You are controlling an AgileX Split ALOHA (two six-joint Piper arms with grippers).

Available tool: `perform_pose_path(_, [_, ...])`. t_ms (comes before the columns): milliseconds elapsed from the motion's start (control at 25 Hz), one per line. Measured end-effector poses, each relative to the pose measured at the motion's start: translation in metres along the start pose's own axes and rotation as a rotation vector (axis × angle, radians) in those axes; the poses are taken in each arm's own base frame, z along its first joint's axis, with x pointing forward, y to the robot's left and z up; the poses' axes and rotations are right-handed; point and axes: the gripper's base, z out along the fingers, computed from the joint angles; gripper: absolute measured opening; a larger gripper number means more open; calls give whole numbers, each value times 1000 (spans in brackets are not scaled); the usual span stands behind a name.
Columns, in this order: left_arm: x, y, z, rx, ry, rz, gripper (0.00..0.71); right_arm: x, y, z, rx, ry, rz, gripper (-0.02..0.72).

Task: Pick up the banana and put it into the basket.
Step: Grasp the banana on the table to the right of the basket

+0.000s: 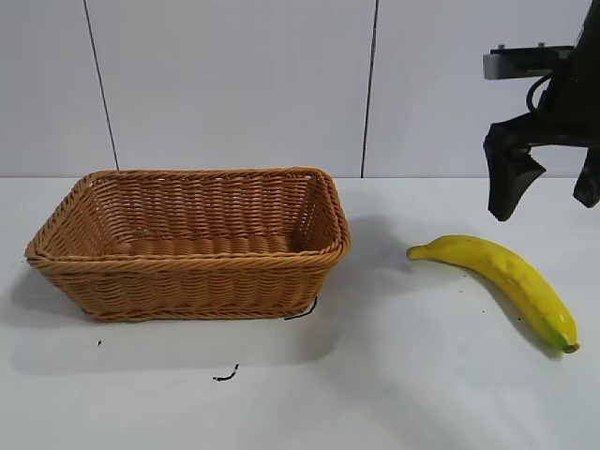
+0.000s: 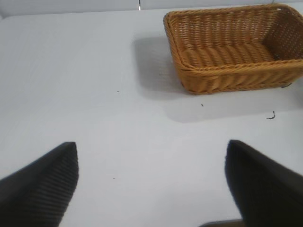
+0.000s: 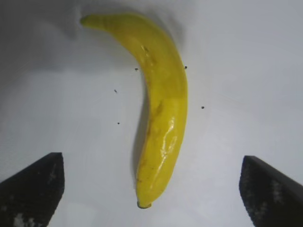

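The yellow banana (image 1: 506,272) lies flat on the white table to the right of the basket, its stem pointing toward the basket. The light brown wicker basket (image 1: 187,258) stands at the left with nothing inside. My right gripper (image 1: 548,192) hangs open in the air above and behind the banana, holding nothing. In the right wrist view the banana (image 3: 163,104) lies on the table below, between the spread fingers of the right gripper (image 3: 151,163), untouched. The left gripper (image 2: 151,146) is open over bare table, with the basket (image 2: 236,68) some way ahead of it.
A small black squiggle (image 1: 225,377) marks the table in front of the basket, and a dark scrap (image 1: 302,311) lies at its near right corner. A pale panelled wall (image 1: 234,84) closes off the back. Bare table (image 1: 394,375) lies between basket and banana.
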Motion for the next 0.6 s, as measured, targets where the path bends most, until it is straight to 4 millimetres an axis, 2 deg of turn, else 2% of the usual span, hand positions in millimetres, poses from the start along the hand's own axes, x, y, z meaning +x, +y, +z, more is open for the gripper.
perform_pose_path(320, [0,0,0,0,0,0,635,-6,-1,44,-5,20,7,689])
perform_pose_path(600, [0,0,0,0,0,0,635,-2,-1,89,-16,102,10,689])
